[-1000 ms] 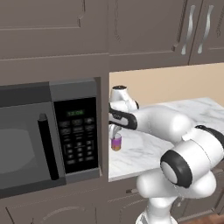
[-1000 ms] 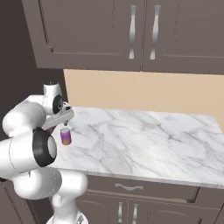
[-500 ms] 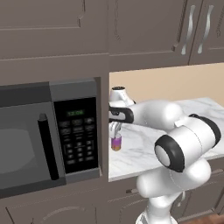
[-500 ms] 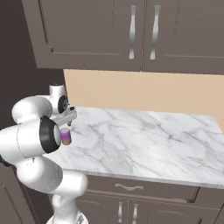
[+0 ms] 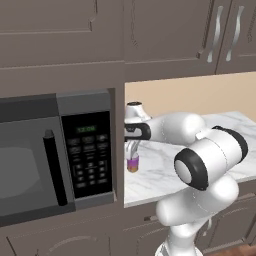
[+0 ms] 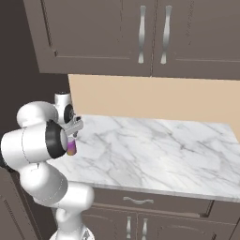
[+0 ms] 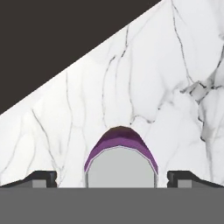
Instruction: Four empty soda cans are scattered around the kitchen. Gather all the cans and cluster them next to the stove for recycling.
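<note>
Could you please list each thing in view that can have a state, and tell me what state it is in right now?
Purple soda can: upright on the marble counter, just below the open fingertips.
Gripper: open, poised just above the can.
Microwave: door closed, display lit.
Upper cabinets: doors closed.
Drawer below the counter: closed.

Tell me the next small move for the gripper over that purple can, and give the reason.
Probably lower the open gripper so the fingers go down around the can. In the hand view the purple can sits centred between the two fingertips, with gaps showing on both sides, so the gripper looks open and lined up above it, while the can stands on the marble counter.
</note>
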{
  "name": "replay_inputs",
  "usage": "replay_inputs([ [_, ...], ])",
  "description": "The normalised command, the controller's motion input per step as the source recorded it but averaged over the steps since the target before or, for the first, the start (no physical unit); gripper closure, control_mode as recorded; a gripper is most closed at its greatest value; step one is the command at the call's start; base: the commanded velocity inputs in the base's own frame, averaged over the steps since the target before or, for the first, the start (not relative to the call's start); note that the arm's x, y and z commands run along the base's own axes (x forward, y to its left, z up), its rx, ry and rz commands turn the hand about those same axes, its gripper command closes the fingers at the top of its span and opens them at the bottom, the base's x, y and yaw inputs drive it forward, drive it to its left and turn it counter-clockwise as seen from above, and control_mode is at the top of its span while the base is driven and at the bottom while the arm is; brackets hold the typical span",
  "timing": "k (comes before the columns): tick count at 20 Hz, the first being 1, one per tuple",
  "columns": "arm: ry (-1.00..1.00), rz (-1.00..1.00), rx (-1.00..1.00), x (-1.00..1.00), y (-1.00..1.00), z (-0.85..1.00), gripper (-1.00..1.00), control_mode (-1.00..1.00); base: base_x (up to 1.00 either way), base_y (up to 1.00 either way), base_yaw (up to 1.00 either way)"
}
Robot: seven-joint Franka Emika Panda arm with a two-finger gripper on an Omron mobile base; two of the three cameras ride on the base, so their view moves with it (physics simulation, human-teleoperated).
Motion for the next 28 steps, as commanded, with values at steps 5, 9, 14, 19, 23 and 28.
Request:
replay_inputs([
  [5,0.00,0.00,0.00,-0.10,-0.01,-0.17,-1.00,-1.00,0.00,0.00,0.00],
  [9,-0.01,0.00,0.01,0.00,0.00,-0.25,-1.00,-1.00,0.00,0.00,0.00],
  [14,-0.02,0.00,0.02,0.00,0.00,-0.25,-1.00,-1.00,0.00,0.00,0.00],
  [19,-0.04,0.00,0.02,0.00,0.00,-0.16,1.00,-1.00,0.00,0.00,0.00],
  [23,-0.01,0.00,0.00,0.00,0.00,0.00,1.00,-1.00,0.00,0.00,0.00],
  [28,-0.05,-0.10,-0.02,-0.38,-0.08,0.12,1.00,-1.00,0.00,0.00,0.00],
])
